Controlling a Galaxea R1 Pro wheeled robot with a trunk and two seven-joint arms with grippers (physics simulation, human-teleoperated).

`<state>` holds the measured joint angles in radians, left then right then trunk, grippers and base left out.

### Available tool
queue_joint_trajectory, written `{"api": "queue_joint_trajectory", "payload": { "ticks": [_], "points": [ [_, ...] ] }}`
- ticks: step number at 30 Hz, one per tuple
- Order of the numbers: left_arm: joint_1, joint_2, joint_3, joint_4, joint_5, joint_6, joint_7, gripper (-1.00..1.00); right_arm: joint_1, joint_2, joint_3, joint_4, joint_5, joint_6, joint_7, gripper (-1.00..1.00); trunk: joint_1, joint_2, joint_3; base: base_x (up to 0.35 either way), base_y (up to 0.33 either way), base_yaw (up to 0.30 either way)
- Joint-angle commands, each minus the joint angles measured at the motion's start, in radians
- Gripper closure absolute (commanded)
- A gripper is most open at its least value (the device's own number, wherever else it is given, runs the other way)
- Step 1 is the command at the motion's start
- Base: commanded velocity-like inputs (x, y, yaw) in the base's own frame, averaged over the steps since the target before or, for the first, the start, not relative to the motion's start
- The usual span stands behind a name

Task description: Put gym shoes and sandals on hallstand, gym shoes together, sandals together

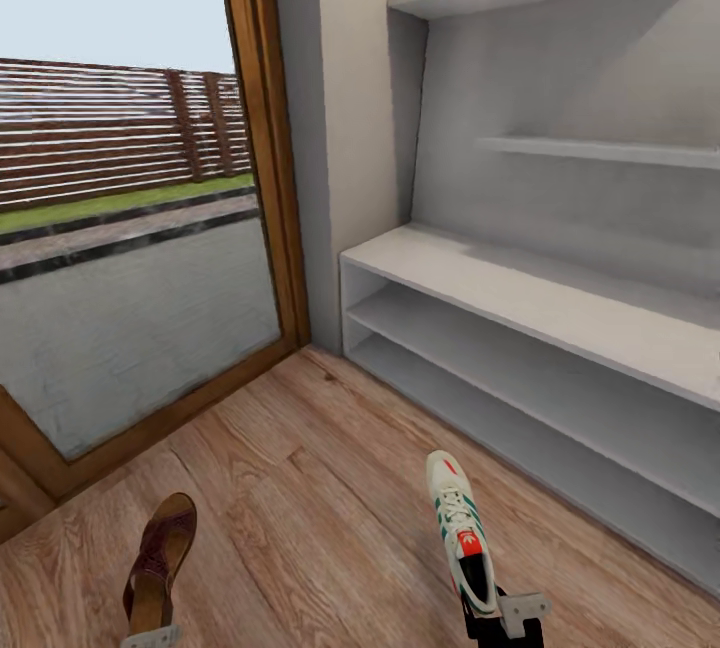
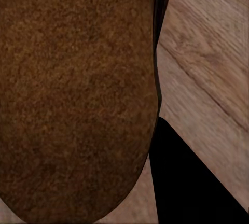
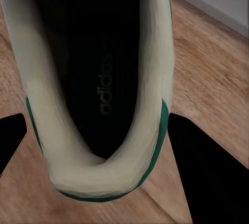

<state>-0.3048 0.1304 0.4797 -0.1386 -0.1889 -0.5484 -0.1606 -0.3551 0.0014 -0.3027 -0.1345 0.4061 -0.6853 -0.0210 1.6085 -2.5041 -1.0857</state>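
Note:
One brown sandal (image 1: 160, 560) hangs toe-forward over the corridor floor (image 1: 300, 518) at the lower left, and my left gripper (image 1: 150, 636) is shut on its heel end. In the left wrist view the sandal's sole (image 2: 78, 94) sits close against a black finger (image 2: 192, 182). A white gym shoe (image 1: 460, 528) with green stripes and a red tongue patch points away from me at the lower right, with my right gripper (image 1: 502, 616) shut on its heel. The right wrist view looks into the gym shoe (image 3: 98, 94), which has black fingers (image 3: 212, 172) on both sides. The pale grey hallstand (image 1: 520, 288) stands ahead on the right.
A tall glass door with a wooden frame (image 1: 270, 148) takes up the left, with a yard and fence beyond it. The hallstand's bench top, two low shelves (image 1: 560, 388) and floating shelves (image 1: 600, 150) carry nothing. Bare plank floor lies between me and the rack.

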Motion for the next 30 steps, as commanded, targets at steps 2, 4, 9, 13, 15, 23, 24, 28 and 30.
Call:
{"api": "queue_joint_trajectory", "payload": {
  "ticks": [2,4,9,13,15,23,24,28,30],
  "points": [
    [0.000,0.000,0.010,0.001,-0.011,-0.003,-0.004,1.00,-0.001,0.000,-0.007,0.001,0.009,-0.003,-0.001,1.00,0.000,0.000,0.000,0.171,0.250,-0.250],
    [0.000,0.000,0.010,0.001,-0.011,-0.003,-0.004,1.00,-0.001,0.000,-0.007,0.001,0.009,-0.003,-0.001,1.00,0.000,0.000,0.002,0.173,0.258,-0.250],
    [0.000,0.000,0.010,0.001,-0.011,-0.004,-0.004,1.00,-0.001,0.000,-0.007,0.001,0.009,-0.003,-0.001,1.00,0.000,0.000,0.004,0.139,0.284,-0.250],
    [0.000,0.000,0.010,0.001,-0.011,-0.004,-0.004,1.00,-0.001,0.000,-0.007,0.001,0.009,-0.003,-0.001,1.00,0.000,0.000,0.007,0.103,0.291,-0.250],
    [0.000,0.000,0.010,0.001,-0.011,-0.004,-0.004,1.00,-0.001,0.000,-0.007,0.001,0.010,-0.003,-0.001,1.00,0.000,0.000,0.008,0.097,0.281,-0.250],
    [0.000,0.000,0.010,0.001,-0.011,-0.004,-0.004,1.00,-0.001,0.000,-0.008,0.001,0.009,-0.003,-0.001,1.00,0.000,0.000,0.013,0.033,0.262,-0.250],
    [0.000,0.000,0.010,0.001,-0.011,-0.004,-0.004,1.00,-0.001,0.000,-0.007,0.001,0.010,-0.003,-0.001,1.00,0.000,0.000,0.013,0.004,0.269,-0.250],
    [0.000,0.000,0.010,0.001,-0.011,-0.004,-0.004,1.00,-0.001,0.000,-0.007,0.001,0.009,-0.003,-0.001,1.00,0.000,0.000,0.016,0.001,0.274,-0.250],
    [0.000,0.000,0.010,0.001,-0.011,-0.004,-0.004,1.00,-0.001,0.000,-0.007,0.001,0.009,-0.003,-0.001,1.00,0.000,0.000,0.017,0.000,0.277,-0.250]
  ]
}}
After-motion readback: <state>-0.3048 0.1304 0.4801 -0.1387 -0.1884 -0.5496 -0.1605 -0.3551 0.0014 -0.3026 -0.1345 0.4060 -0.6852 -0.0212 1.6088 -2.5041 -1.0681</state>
